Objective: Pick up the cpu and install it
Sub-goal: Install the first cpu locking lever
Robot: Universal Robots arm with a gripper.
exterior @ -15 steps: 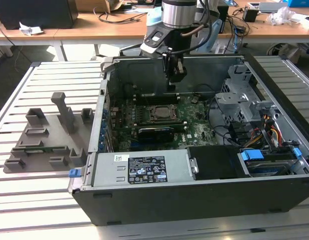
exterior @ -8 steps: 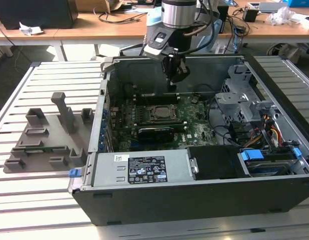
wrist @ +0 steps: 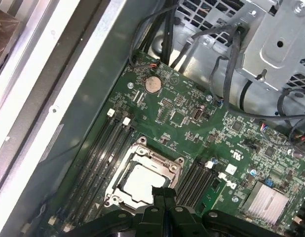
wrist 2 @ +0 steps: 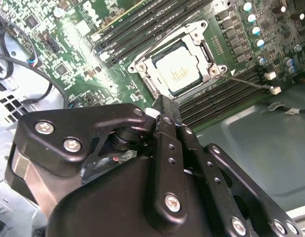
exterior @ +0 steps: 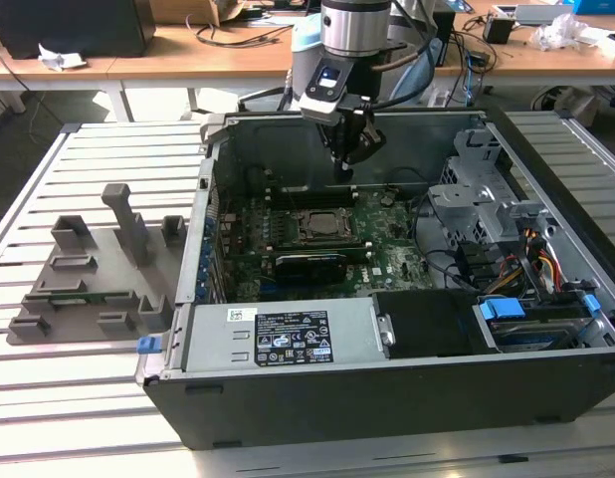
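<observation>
The cpu (wrist 2: 179, 71) was found lying flat and square in the socket frame (wrist 2: 142, 66) on the motherboard (wrist: 192, 118), inside the open computer case (exterior: 387, 398). The gripper (wrist 2: 160, 106) was held above it and clear of it, its fingers pressed together with nothing between them. In both wrist views the chip was seen just beyond the fingertips. The gap between gripper and board was made plain in the exterior view, not in the wrist views.

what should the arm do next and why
Probably lift straight up, clear of the case: the cpu already lies flat in the socket, and the gripper hangs above it, shut and holding nothing.
</observation>
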